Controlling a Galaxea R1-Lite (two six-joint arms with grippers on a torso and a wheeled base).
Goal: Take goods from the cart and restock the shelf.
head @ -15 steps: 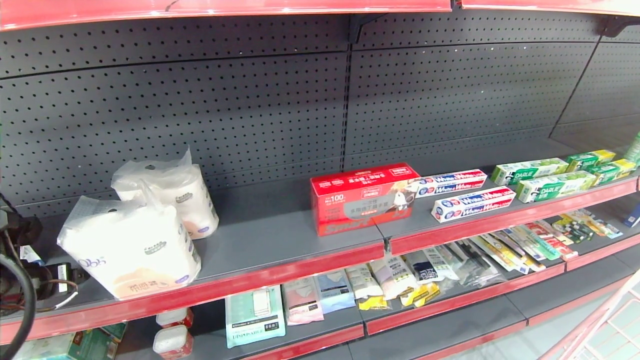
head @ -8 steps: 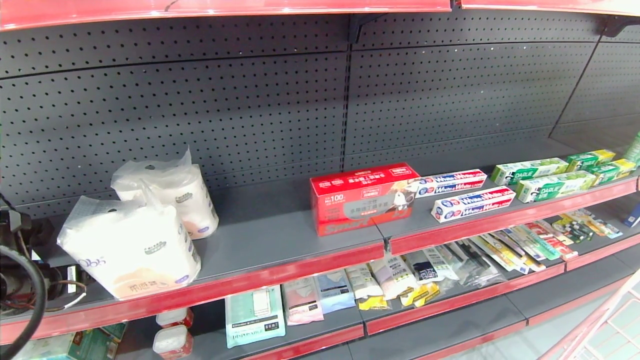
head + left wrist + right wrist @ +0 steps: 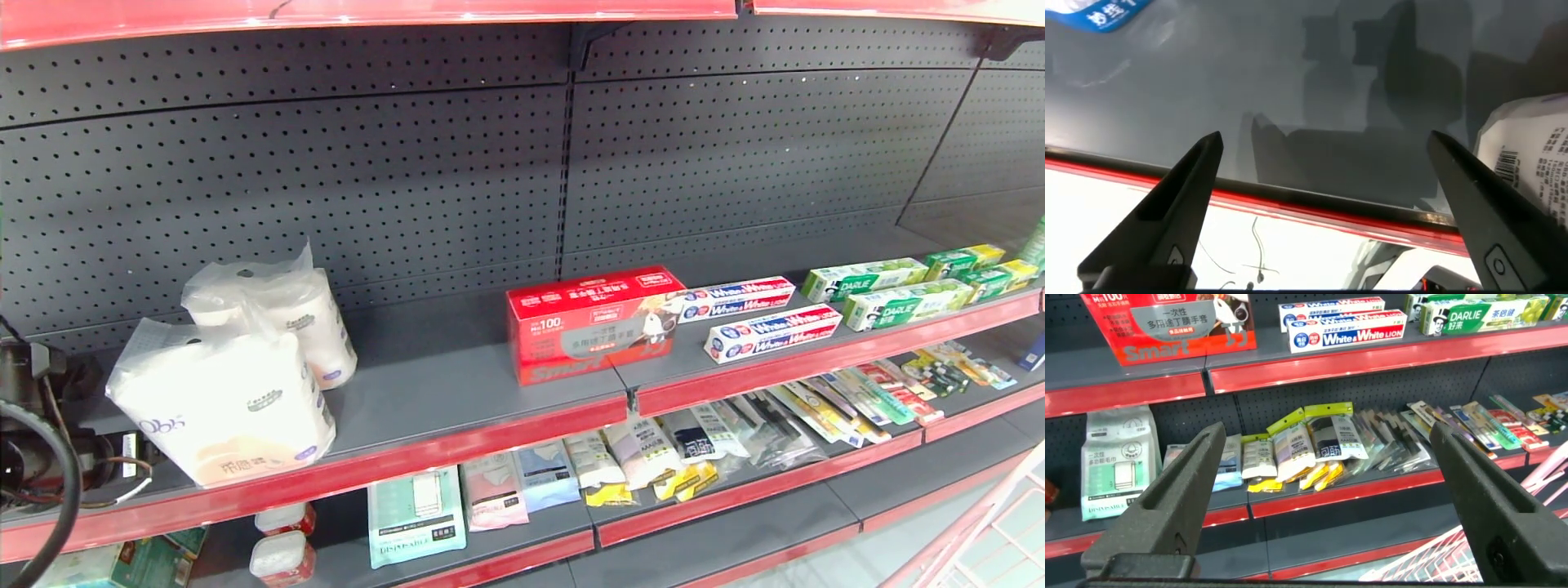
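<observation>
Back panel (image 3: 326, 180): dark perforated metal, runs full width behind the shelf.
Shelf (image 3: 457, 384): grey board w/ red front lip; the goods stand on it.
Lower shelf (image 3: 735, 490): same grey/red, one level down.
Cart (image 3: 988, 531): pale wire frame at bottom right corner of head view.
Tissue pack (image 3: 224, 404): big white plastic-wrapped pack at shelf's front left edge, tilted, btm corner at the red lip.
Roll pack (image 3: 286, 314): white rolls in clear wrap, upright, just behind tissue pack and touching it.
Red box (image 3: 592, 322): mid shelf, near front edge, long side facing out.
White toothpaste boxes (image 3: 771, 332): two, lying flat one behind the other, just beside red box toward shelf's right end.
Green toothpaste boxes (image 3: 906, 304): several, lying flat at shelf's right end.
Pouches (image 3: 522, 486): row of flat packs on lower shelf under red box.
Toothbrush packs (image 3: 841, 400): fanned out on lower shelf, right part.
Left gripper (image 3: 1323, 143): jaws spread wide, nothing btwn them; over shelf's front left edge, tissue pack (image 3: 1535, 155) just beside one finger.
Right gripper (image 3: 1327, 429): jaws spread wide, holds nothing; off the shelf front, facing lower shelf and pouches.
</observation>
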